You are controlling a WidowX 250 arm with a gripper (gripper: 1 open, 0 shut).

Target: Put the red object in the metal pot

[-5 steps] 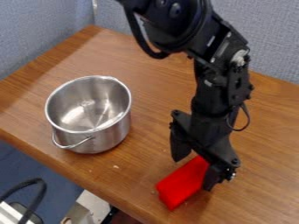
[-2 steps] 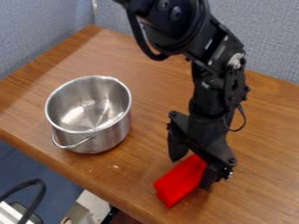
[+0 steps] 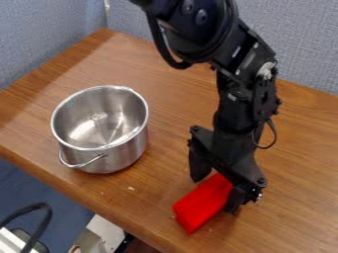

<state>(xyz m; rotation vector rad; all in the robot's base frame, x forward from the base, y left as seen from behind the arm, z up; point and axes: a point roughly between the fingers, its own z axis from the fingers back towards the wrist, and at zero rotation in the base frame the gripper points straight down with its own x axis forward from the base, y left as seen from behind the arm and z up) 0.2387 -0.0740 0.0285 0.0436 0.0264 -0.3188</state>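
Observation:
The red object, a bright red block, lies on the wooden table near its front edge. My gripper points straight down over the block's upper end, open, with one black finger on the left of it and the other on its right. The block's upper end sits between the fingers; I cannot tell whether they touch it. The metal pot stands to the left, shiny and empty, its wire handle hanging down the front.
The table's front edge runs just below the block and the pot. A black cable lies on the floor at the lower left. A blue wall stands behind the table.

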